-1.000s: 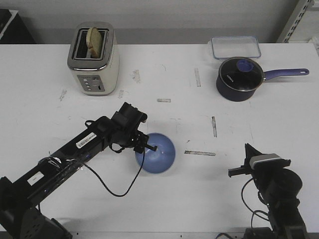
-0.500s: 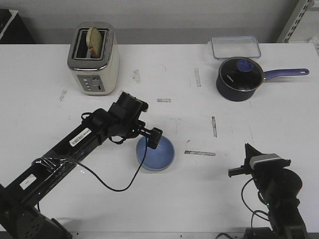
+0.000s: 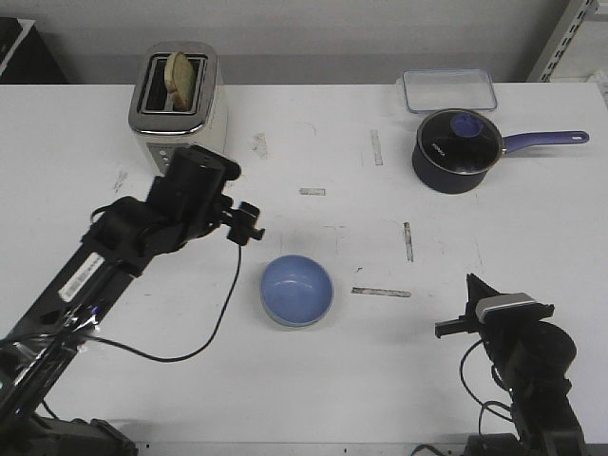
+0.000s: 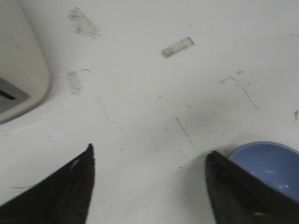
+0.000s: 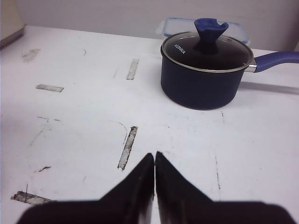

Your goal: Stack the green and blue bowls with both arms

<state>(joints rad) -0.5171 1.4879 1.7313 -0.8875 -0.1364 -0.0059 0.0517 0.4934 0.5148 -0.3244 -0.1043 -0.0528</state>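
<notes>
A: What is seen from the front?

B: The left gripper [image 3: 249, 224] is held above the tabletop [image 3: 313, 380], its jaws spread wide with nothing between them. The blue bowl [image 3: 296, 290] is found upright just beyond and below the fingertips, apart from them. A pale band is glimpsed under its near edge, but whether that is the green bowl cannot be told. Behind the left gripper a toaster [image 3: 178, 112] is seen. The right gripper [image 3: 456, 326] is parked low at the near right, well apart from the bowl; a pot [image 3: 456, 150] is placed far ahead of it.

A: And from the left wrist?

B: The left gripper [image 4: 149, 186] is shown wide open and empty over bare tabletop [image 4: 140, 93]. The bowl [image 4: 267, 165] is seen just outside one finger [image 4: 243, 196], partly hidden by it.

A: From the right wrist?

B: The right gripper [image 5: 154, 161] is shown closed, fingertips pressed together, nothing held. The pot [image 5: 205, 70] is seen well ahead of it.
</notes>
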